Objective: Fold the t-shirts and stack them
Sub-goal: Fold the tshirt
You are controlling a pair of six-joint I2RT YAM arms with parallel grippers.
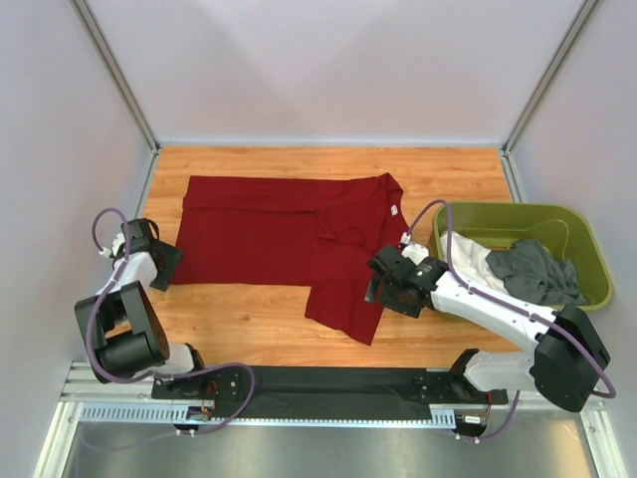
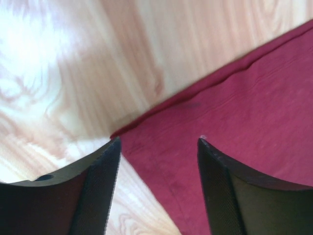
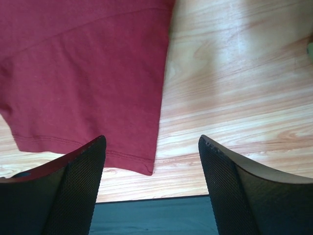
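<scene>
Dark red cloth fills the middle of the wooden table (image 1: 249, 319) as two robot arms stoop over it from the near edge. Nearest, the right gripper (image 3: 151, 139) hangs over the outer corner of the sleeve (image 1: 343, 309) that trails toward the arms. Its jaws stand apart and empty; the sleeve's hem corner lies under the gap and toward the left finger (image 3: 80, 186), with bare wood under the other.

A little farther back on the left, the left gripper (image 2: 159, 142) is likewise released. Its two fingers straddle the near left corner of the dark red t-shirt (image 1: 269, 234), cloth to its right and wood to its left.

The shirt lies flat with its long axis running left to right, hem at the left, collar and small white neck label (image 1: 395, 210) at the right. Each arm has its own end of the garment beneath it, so neither looks to need to cross. The coming pinch appears to turn on each pair of jaws dropping straight onto the edge below.

Off to the right, just beside the right arm and well apart from the left, an olive-green tub (image 1: 592, 254) holds a white t-shirt (image 1: 468, 261) and a dark grey t-shirt (image 1: 537, 271), both crumpled and not yet folded.
</scene>
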